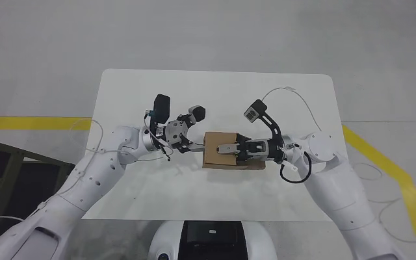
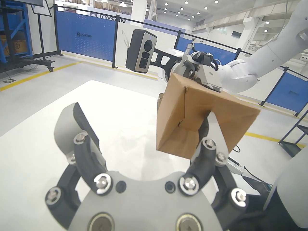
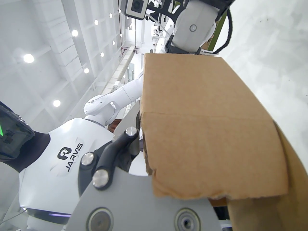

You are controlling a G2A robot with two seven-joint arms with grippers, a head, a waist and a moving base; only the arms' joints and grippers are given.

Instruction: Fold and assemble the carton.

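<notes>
A brown carton is held high above the middle of the white table, partly folded into a box shape. My right gripper comes in from the right and is shut on the carton, one finger lying along a wall and the other hidden behind the cardboard. My left gripper stands open at the carton's left end. In the left wrist view one of its fingers touches the carton's end flaps, while the other finger stands well apart over bare table.
A thin white cable loops over the table's far right part. Yellow floor tape runs past the table on both sides. Bare table surface lies around the carton on all sides.
</notes>
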